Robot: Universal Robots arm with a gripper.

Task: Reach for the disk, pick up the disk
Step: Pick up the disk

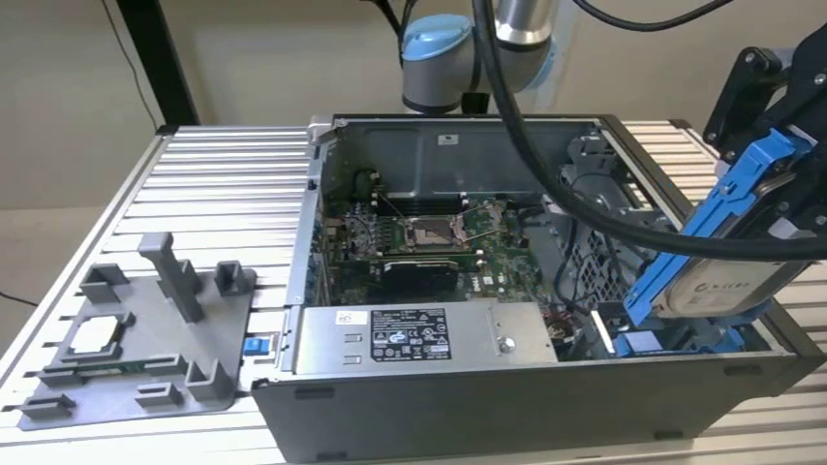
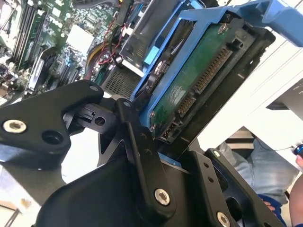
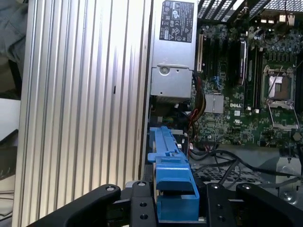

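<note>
The disk, a silver-grey drive with a white label in a bright blue frame, hangs tilted above the right end of the open computer case in the exterior view. My gripper is shut on the upper end of its blue frame. In the second wrist view the disk shows its green circuit board and connector side, and the black fingers clamp its edge. The disk's blue frame sits between the two black fingers in the first wrist view, over the case's edge.
Inside the case lie a motherboard and a long grey box with a black-and-white label. Thick black cables hang across the case. A grey fixture holding a small square chip stands on the slatted table. A person's clothing is nearby.
</note>
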